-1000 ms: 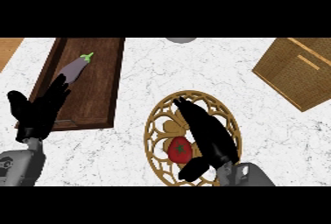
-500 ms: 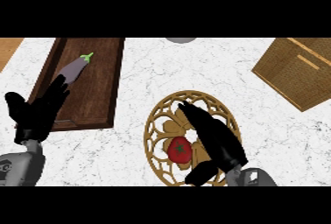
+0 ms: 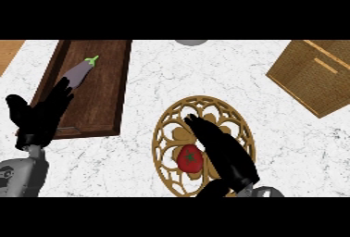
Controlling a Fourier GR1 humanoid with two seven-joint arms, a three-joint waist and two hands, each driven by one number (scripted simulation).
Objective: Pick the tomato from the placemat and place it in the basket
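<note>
A red tomato [image 3: 189,158] with a small dark green star at its top is seen lying on a round, golden-brown placemat [image 3: 168,121] near the middle of the counter. The placemat is cut through with an ornate openwork pattern of loops and petals, so that the pale surface beneath shows between its bars. A woven brown basket [image 3: 315,75], square-cornered with a lighter rim, is set at the far right, well apart from the placemat; nothing can be made out inside it. At the far left a long, dark wooden tray [image 3: 109,92] with a raised rim is placed, and a purple eggplant [image 3: 78,71] with a green stem lies in its far part.

The counter [image 3: 205,69] is a white marble top veined finely in grey. A strip of tan wood [image 3: 8,52] is seen at the far left corner, and part of a small grey rounded thing [image 3: 191,42] is cut off by the far edge.

The right hand [image 3: 222,148], black and glossy, is laid over the right half of the placemat just beside the tomato, its fingers stretched straight toward the far side and nothing held in them. The left hand [image 3: 41,118] is shown at the left edge, over the near end of the tray, with fingers straight and relaxed, pointing away, and empty.
</note>
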